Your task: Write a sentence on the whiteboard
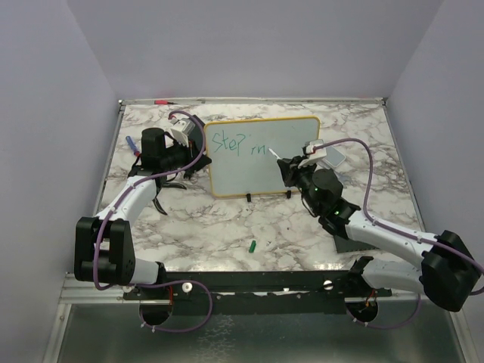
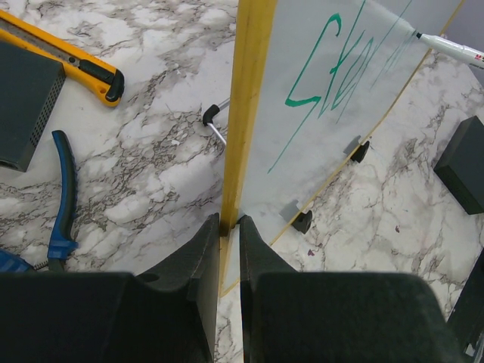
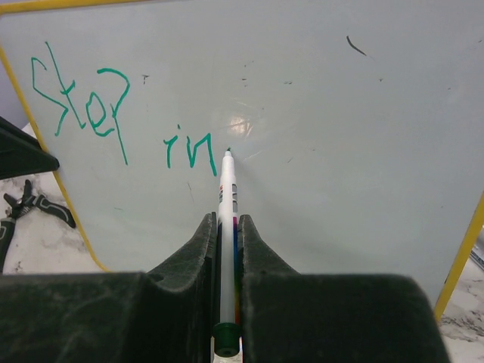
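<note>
— Nearest: pinching marker (image 3: 227,197) tight in right gripper (image 3: 227,227), tip at whiteboard (image 3: 340,113)?
— Seemingly touching, just past "in" of sentence (image 3: 97,115). Standing upright near far edge, centre.
— Steadied how?
— Clamped by left gripper (image 2: 229,227) on left frame (image 2: 246,113). Probably light, stiff, slick-faced, tippy on small feet (image 1: 249,197). Best held by frame, pressed gently.

One whiteboard (image 1: 265,170) on two black feet (image 2: 302,221) carries two green words (image 3: 83,94). There are two grippers, the left gripper (image 2: 230,225) and the right gripper (image 3: 227,223), one green-tipped marker (image 3: 227,185), one green cap (image 1: 252,246), one yellow knife (image 2: 68,60), one pair of blue pliers (image 2: 64,189) and two black pads (image 2: 463,162).
</note>
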Controlling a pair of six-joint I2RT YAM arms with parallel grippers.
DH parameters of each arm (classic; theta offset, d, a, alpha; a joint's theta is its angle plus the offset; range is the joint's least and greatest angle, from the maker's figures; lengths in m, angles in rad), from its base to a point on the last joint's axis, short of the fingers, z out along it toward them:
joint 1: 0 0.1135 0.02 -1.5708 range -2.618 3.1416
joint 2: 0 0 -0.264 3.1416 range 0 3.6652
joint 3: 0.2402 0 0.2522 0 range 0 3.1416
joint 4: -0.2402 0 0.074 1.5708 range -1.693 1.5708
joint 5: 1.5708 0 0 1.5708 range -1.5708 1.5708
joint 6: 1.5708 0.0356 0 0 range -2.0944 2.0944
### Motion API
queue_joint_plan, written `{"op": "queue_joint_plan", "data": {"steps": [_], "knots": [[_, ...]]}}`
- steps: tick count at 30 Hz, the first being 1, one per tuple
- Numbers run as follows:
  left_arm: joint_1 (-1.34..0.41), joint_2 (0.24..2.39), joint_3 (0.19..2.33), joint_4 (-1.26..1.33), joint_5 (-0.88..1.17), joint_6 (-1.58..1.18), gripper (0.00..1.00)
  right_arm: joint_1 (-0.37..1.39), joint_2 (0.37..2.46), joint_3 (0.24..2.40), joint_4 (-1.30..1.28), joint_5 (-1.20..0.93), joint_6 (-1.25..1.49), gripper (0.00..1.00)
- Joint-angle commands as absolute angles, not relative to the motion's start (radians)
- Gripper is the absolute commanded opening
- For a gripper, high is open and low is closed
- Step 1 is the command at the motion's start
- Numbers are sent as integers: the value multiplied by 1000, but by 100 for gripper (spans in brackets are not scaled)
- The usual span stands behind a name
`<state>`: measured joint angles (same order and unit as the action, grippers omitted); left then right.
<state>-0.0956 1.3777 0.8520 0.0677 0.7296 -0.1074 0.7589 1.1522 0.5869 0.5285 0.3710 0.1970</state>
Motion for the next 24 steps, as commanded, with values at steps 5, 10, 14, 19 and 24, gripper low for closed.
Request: {"op": "queue_joint_plan", "data": {"steps": [5,10,14,19,24], "knots": [[-90,1342,844,94,721,-101,0,757,1195,630,566,359,178,1],[-90,1342,844,95,721,-101,0,757,1189,626,558,419,183,0],[-89,1342,844,94,720,-101,0,756,1162,612,547,473,176,1],[-89,1342,844,95,721,-100,0,755,1135,600,534,503,168,1],[-89,1342,843,95,721,-102,0,755,1133,604,536,453,152,1]]}}
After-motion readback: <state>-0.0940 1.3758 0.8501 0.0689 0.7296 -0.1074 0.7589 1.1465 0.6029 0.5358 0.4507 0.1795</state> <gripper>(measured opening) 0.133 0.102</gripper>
